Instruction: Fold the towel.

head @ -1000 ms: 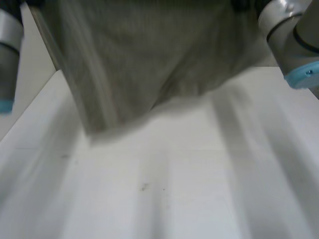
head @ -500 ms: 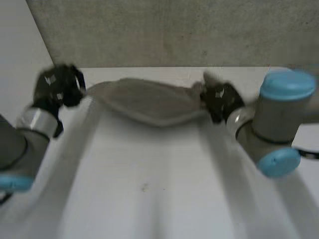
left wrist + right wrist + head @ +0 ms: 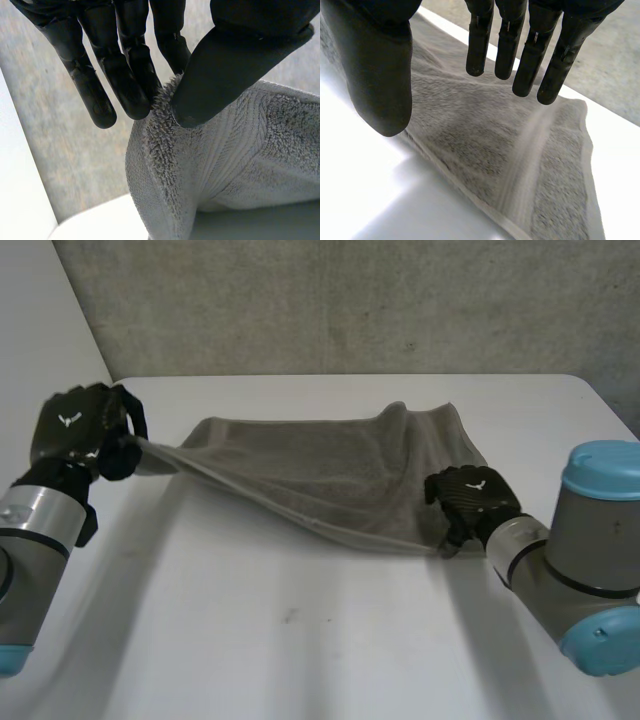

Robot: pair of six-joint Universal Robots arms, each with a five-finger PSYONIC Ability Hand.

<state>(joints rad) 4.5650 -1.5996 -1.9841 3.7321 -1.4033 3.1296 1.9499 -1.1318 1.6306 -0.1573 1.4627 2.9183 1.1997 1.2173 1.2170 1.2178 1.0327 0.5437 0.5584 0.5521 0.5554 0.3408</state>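
**Head view.** A grey towel [image 3: 320, 465] lies stretched across the white table [image 3: 300, 640], its long axis running from 9 o'clock to 4 o'clock. The left hand [image 3: 80, 428], at the towel's 9 o'clock end, is held above the table and draws that end up into a taut point. The right hand [image 3: 472, 500] sits low at the towel's 4 o'clock corner. The side of the towel toward 12 o'clock rests on the table, with a bunched ridge toward 1 o'clock.

**Left wrist view.** The thumb [image 3: 220, 70] presses the towel's looped edge against the fingers [image 3: 125, 85], so this hand pinches the cloth. The cloth falls away from the fingertips toward the table.

**Right wrist view.** The fingers [image 3: 520, 50] are straight and stand apart from the thumb [image 3: 380, 85], clasping nothing. The towel lies flat on the table below the fingertips. Its hemmed edge runs past the thumb tip, which perhaps touches it; the contact cannot be made out.
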